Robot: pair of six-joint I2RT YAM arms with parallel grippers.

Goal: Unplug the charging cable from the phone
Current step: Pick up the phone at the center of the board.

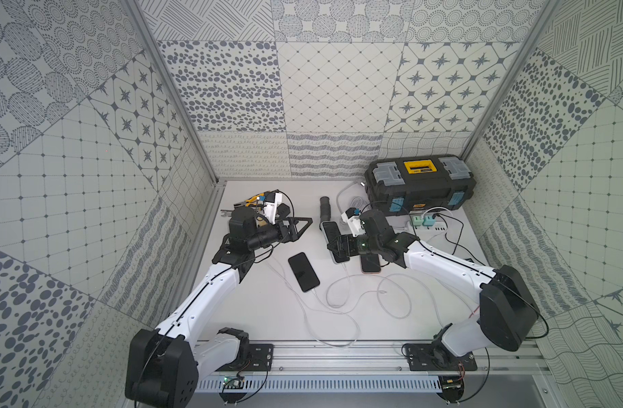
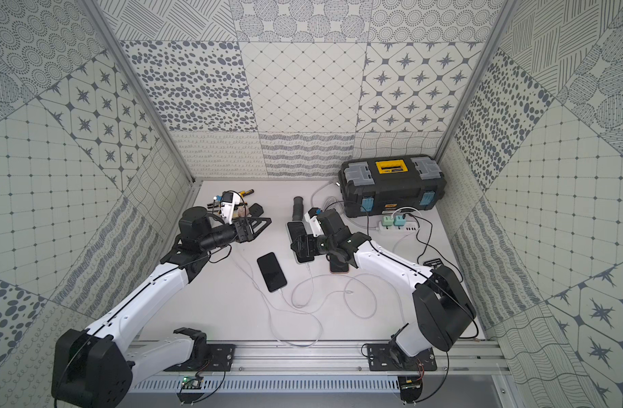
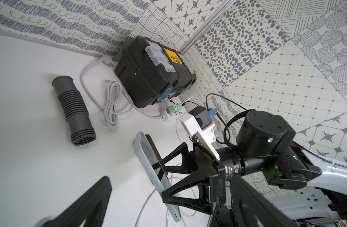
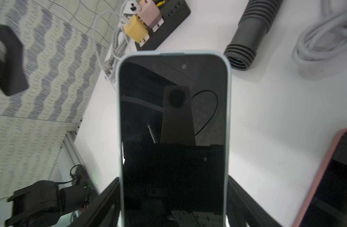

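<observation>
Held pale-blue phone (image 4: 173, 118) across its width in right gripper (image 1: 338, 247), jaws spread wide onto its long edges. Lay mid-table, long axis far-to-near, charging cable (image 1: 346, 275) leaving the near end. Hung left gripper (image 1: 301, 226) wide open and empty, apart to the left; probably the arm for the plug. Bare white table (image 1: 260, 318), loose cable loops near; patterned walls close around.

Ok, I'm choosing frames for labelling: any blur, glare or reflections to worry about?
Both top views: sharp and evenly lit, but the white cables barely stand out on the table. Left wrist view: the near finger is out of focus. Right wrist view: the phone shows mirror reflections, no glare.
</observation>
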